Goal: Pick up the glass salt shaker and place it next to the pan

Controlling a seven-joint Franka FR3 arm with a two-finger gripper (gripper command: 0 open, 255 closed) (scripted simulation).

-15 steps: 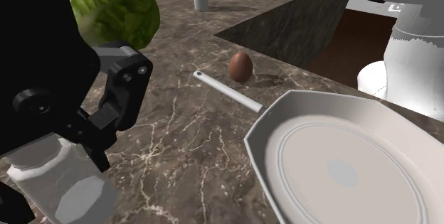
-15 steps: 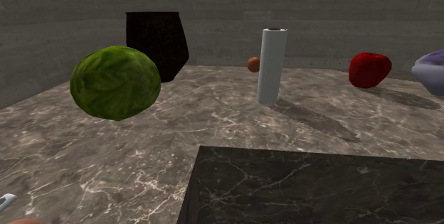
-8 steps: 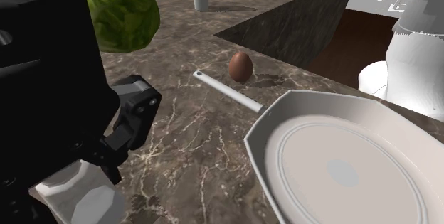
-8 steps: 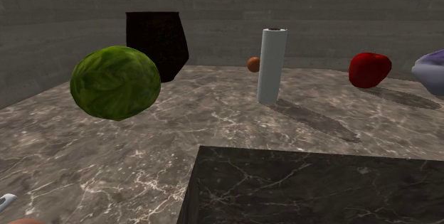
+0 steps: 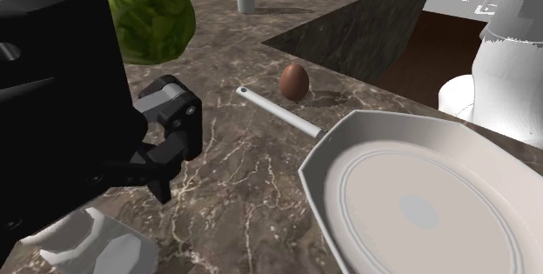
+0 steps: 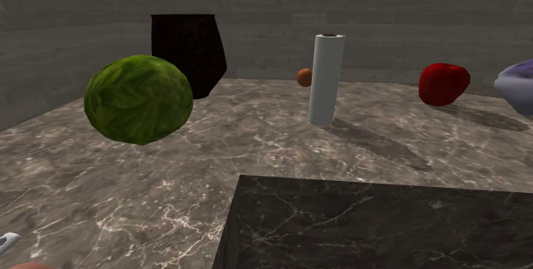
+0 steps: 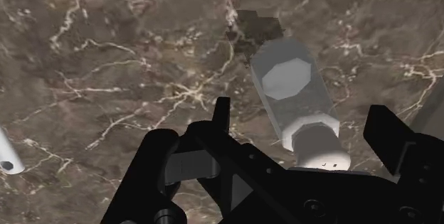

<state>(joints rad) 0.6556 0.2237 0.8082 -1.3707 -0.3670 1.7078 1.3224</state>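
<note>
Dark marbled surface (image 7: 107, 59) carries the salt shaker (image 7: 295, 98), which is seen between the spread fingers of the tool (image 7: 303, 110), untouched by either. Its long axis runs along them, cap toward the palm.

Pan (image 5: 393, 183) partly beyond shoulder view's edge

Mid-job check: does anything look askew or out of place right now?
The salt shaker appears tilted, not upright: it slants between the open fingers of the end effector, neither touching it, white cap nearest the hand. Whether it lies flat on the counter I cannot tell.
</note>
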